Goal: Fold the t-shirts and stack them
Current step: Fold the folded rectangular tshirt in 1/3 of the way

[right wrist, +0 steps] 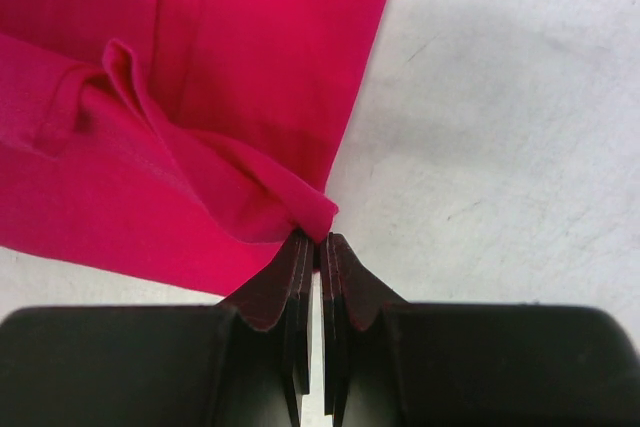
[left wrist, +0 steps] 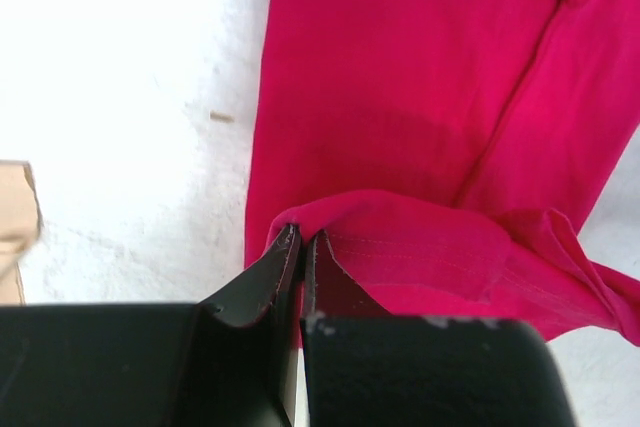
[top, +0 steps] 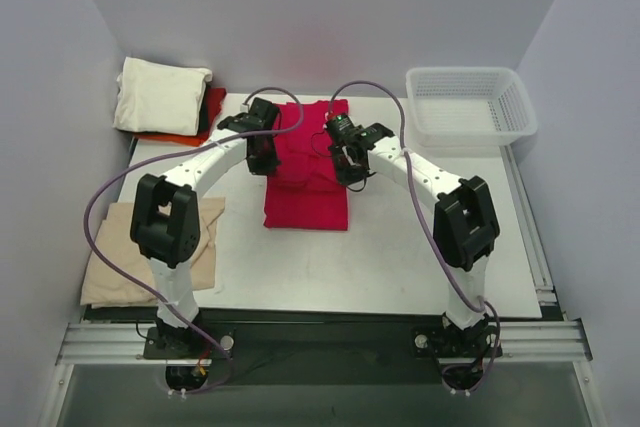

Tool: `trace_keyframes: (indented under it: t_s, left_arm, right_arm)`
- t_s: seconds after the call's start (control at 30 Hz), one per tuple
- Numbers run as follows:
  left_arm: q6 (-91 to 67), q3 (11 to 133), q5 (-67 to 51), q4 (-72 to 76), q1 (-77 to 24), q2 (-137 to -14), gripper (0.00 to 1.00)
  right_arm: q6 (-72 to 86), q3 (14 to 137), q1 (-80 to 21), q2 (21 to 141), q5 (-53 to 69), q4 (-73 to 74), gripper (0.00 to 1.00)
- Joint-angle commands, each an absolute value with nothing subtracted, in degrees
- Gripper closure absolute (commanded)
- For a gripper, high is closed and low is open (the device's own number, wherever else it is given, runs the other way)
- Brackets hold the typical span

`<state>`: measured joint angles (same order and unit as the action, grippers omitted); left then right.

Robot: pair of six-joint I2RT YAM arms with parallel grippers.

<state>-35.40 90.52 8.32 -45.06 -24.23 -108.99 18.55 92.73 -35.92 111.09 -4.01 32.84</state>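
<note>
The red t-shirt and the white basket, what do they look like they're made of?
The red t-shirt looks like soft matte knit cloth, possibly cotton: it folds and creases, and a stitched hem shows in the wrist views. The white basket looks like moulded plastic, slightly glossy, with rigid open lattice walls.
</note>
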Motion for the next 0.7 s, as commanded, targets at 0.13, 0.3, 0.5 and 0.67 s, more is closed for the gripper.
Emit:
trace_keyframes:
  t_s: [0.13,0.3,0.5,0.67]
  left_arm:
    - [-30.7,101.8,7.3,-46.0,-20.7,-117.3,1.0]
    - [-29.6,107.4,4.1,-47.3,-19.3,-122.8,1.0]
    - [-28.8,112.8,1.6,-45.8,-17.8,-128.8,1.0]
    - [-28.5,119.4,1.4,-46.8,-17.4,-134.4,1.0]
  right_arm:
    - [17.3,100.9,-32.8,117.1,-3.6,35.2,1.0]
    - [18.1,103.4,-31.2,121.3,-2.3,35.2,1.0]
    - [19.9,107.5,-29.6,125.8,-3.1,35.0,1.0]
    - [21.0,114.6,-27.8,130.6,-2.7,35.0,1.0]
